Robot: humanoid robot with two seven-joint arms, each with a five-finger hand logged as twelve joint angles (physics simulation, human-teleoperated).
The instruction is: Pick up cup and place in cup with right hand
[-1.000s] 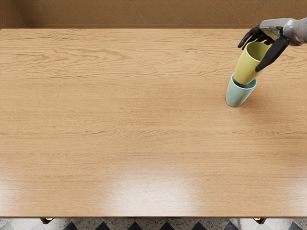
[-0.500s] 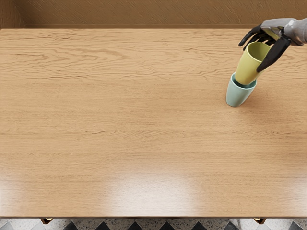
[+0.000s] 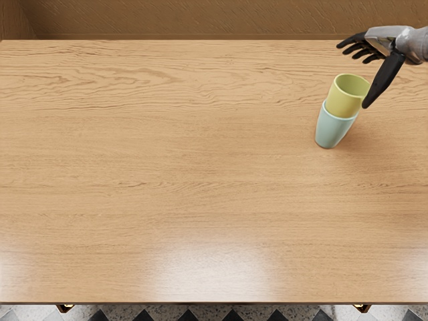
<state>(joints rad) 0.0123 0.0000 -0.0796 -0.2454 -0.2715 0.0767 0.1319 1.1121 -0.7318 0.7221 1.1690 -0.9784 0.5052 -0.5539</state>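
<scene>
Black robot hand (image 3: 382,44), fingers (image 3: 353,40) spread apart, thumb (image 3: 382,82) slanting down beside nested yellow cup (image 3: 343,105)

Yellow cup (image 3: 343,105): lower part is hidden inside pale blue cup (image 3: 332,131) | right arm (image 3: 416,45): is cut off by right edge | wooden table (image 3: 200,167): is cropped at both sides

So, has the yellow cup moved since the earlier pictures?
Yes, the yellow cup has sunk lower into the blue cup, which stands where it did.
</scene>
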